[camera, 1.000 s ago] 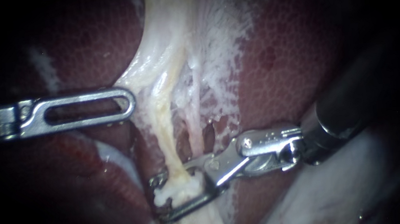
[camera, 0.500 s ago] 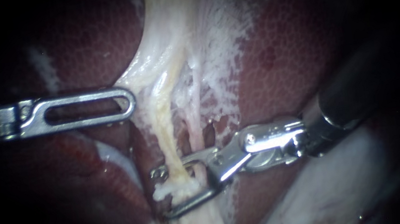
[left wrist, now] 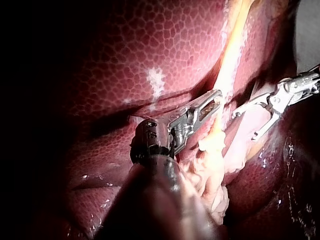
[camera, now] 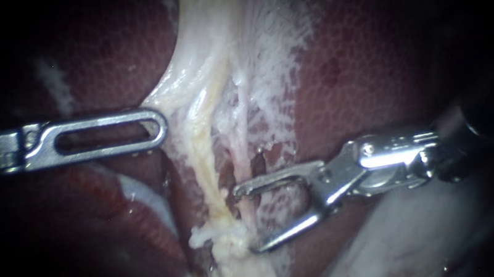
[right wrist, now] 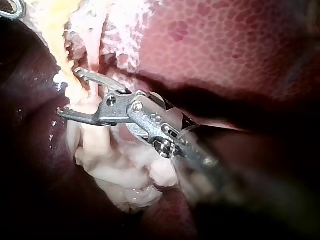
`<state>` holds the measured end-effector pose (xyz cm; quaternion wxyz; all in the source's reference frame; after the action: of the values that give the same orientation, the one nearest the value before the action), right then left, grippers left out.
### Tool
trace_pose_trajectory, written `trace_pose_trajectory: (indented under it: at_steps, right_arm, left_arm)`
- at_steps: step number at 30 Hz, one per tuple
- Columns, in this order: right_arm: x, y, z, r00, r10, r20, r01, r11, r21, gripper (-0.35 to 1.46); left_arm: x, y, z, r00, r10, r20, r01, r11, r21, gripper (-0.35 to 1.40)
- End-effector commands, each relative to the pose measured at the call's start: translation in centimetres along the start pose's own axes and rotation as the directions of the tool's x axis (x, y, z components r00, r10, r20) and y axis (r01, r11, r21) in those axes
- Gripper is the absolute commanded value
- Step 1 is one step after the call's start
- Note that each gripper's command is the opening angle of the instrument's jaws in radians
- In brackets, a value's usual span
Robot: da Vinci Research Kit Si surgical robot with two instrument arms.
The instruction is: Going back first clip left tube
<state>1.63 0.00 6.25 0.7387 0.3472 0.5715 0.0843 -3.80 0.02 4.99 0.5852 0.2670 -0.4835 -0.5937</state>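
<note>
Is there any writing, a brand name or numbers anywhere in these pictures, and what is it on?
None can be read. The left instrument and the right instrument show only shiny metal; any tiny marks on them are too small to make out. The liver and the pale tube carry no writing.

Bright light at the centre, deep darkness toward every edge, small wet glints on the liver [left wrist: 165, 50].

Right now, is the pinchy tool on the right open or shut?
Open: on the right instrument, the jaws stand wide apart, gripping nothing.
</note>
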Motion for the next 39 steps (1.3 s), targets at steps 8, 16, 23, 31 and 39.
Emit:
trace_pose_trajectory:
  at_steps: [8, 16, 23, 31, 39]
  right_arm:
    - [0.19, -0.03, -0.52, 1.000, 0.004, -0.007, -0.004, 0.999, -0.037, 0.60]
    - [0.38, -0.09, -0.87, 0.999, -0.038, -0.013, 0.037, 0.997, -0.070, 0.60]
    - [0.47, -0.15, -0.92, 0.998, -0.057, -0.008, 0.056, 0.993, -0.099, 0.60]
    - [0.46, -0.16, -0.94, 0.998, -0.069, -0.007, 0.068, 0.993, -0.098, 0.60]
    - [0.44, -0.17, -0.97, 0.997, -0.075, -0.006, 0.074, 0.993, -0.097, 0.60]
  left_arm:
    - [0.01, 0.01, 0.00, 1.0000, 0.001, 0.000, -0.001, 1.000, 0.000, -0.35]
    - [0.01, 0.02, 0.01, 1.0000, 0.001, 0.000, -0.001, 1.000, 0.000, -0.35]
    - [0.02, 0.02, 0.01, 1.0000, 0.001, 0.000, -0.001, 1.000, 0.000, -0.35]
    - [0.01, 0.03, 0.01, 1.0000, 0.001, 0.000, -0.001, 1.000, 0.001, -0.35]
    - [0.09, 0.16, 0.12, 1.0000, 0.008, 0.004, -0.008, 1.000, -0.001, -0.35]
